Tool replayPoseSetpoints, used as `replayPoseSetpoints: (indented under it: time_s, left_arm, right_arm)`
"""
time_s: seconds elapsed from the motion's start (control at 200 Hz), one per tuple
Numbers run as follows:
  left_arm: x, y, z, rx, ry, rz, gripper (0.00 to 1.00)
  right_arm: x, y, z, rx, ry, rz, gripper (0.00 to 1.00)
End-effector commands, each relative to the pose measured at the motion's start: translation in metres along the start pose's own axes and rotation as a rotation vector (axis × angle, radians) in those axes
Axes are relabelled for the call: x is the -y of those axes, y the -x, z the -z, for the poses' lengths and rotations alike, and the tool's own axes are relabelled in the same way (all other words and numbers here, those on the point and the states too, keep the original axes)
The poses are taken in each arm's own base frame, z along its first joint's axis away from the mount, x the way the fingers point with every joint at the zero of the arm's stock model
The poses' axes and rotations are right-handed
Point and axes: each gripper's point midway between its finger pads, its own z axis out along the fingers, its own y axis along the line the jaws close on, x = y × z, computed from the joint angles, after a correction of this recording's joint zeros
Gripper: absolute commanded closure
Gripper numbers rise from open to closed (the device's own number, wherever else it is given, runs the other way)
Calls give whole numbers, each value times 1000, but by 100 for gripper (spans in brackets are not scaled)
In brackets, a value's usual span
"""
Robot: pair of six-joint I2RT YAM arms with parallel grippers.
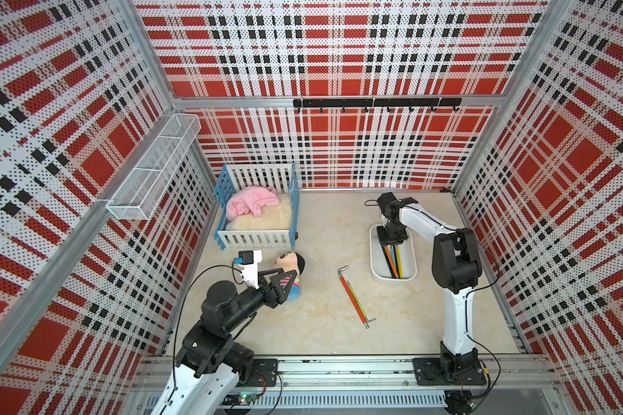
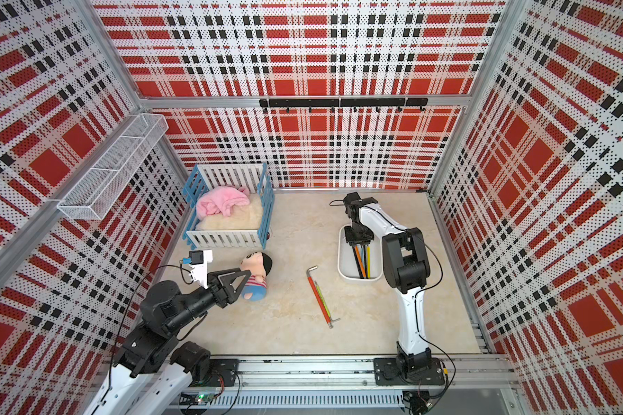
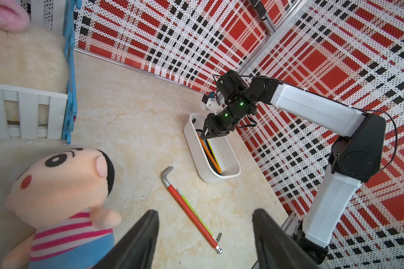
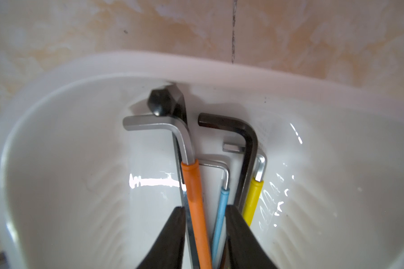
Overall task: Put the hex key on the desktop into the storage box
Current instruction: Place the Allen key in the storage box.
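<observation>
Down inside the storage box (image 4: 196, 65), the right gripper (image 4: 205, 209) stands slightly spread astride the orange hex key (image 4: 193, 186) and blue hex key (image 4: 224, 198), pinching nothing, probably this low so a long key settles flat beside the others. Its wrist view alone shows that, since the arm hides the jaws from above. Both top views add the red and green hex keys (image 1: 352, 297) lying together on the desktop (image 1: 321, 222) nearby, and the other wrist view shows the left gripper (image 3: 205, 212) spread, empty, by the doll (image 3: 61, 186).
</observation>
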Motion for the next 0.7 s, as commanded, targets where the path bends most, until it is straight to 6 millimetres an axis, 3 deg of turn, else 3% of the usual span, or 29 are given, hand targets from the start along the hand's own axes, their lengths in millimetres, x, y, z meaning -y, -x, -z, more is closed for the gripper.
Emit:
replayPoseSetpoints:
  time_s: [0.0,0.17,0.306,0.496,0.696]
  left_arm:
    - [8,11,5,43,-22,-24,31]
    - [7,11,4,39,-21,-24,31]
    - [8,11,4,39,-24,-25,31]
    - [7,11,4,40,-22,-23,31]
    - [6,11,4,43,-17,-18,31]
  right_arm:
    - [-3,5,19,43,8,-16,64]
    - [-21,7,49,109,14,8,63]
    - [-56,-6,73,153,41,76,64]
    - [-115,-59,85,145,121,198,67]
    - [-140,-118,75,89,161,247,70]
